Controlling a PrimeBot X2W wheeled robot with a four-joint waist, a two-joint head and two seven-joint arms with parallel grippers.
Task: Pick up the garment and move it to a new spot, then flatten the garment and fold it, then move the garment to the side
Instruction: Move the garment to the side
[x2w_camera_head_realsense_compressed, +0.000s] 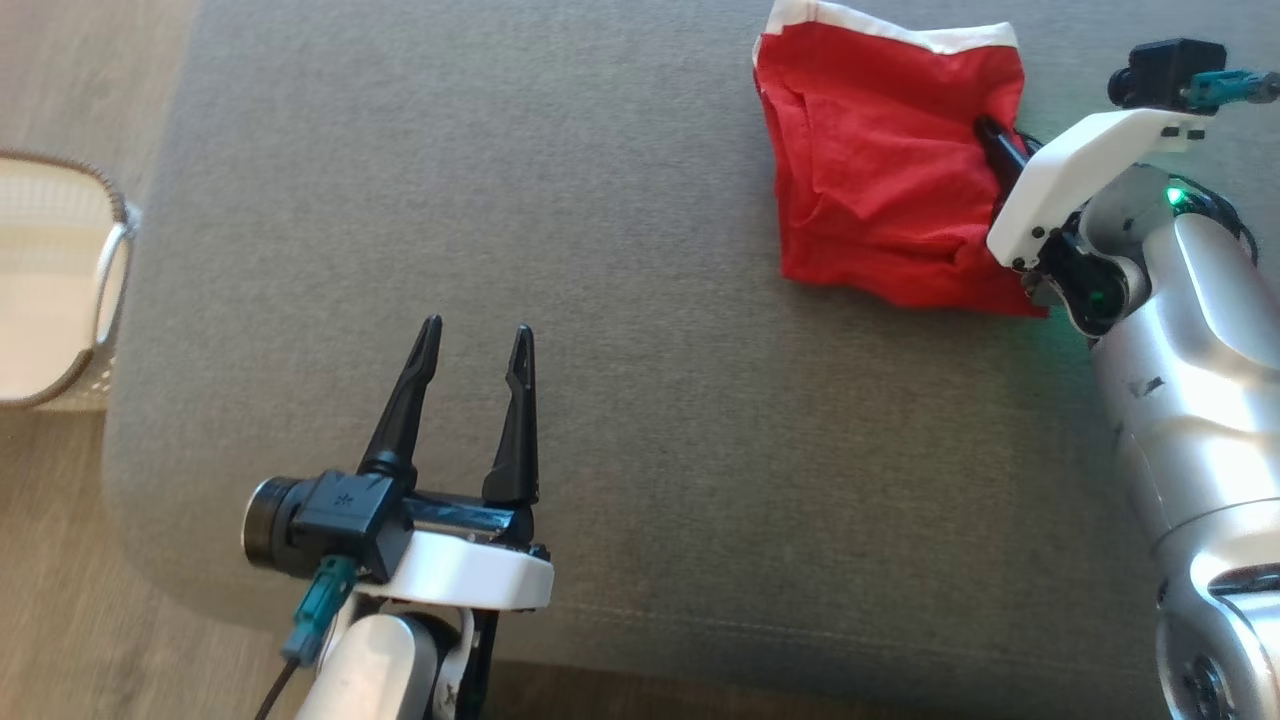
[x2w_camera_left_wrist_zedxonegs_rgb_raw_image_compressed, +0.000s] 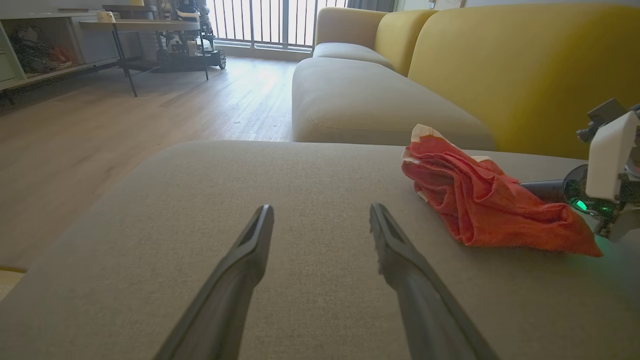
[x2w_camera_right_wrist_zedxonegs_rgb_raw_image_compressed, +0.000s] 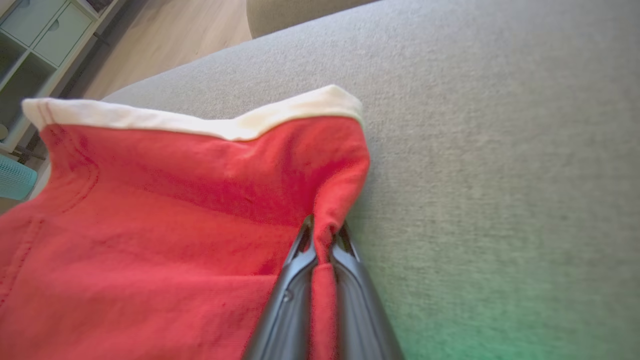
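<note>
Garment (x2w_camera_head_realsense_compressed: 880, 170) lies roughly folded at the far right of the sofa cushion (x2w_camera_head_realsense_compressed: 600, 300). Right pincer (x2w_camera_right_wrist_zedxonegs_rgb_raw_image_compressed: 324, 231) clamps its edge; left pincer (x2w_camera_head_realsense_compressed: 478, 345) gapes, idle. Judged: folding done, release pending.

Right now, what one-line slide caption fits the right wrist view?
Right gripper shut on a fold of the white-banded red garment lying on the grey cushion.

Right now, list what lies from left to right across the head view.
pale basket → left gripper, fingers apart → red garment → right forearm
</note>
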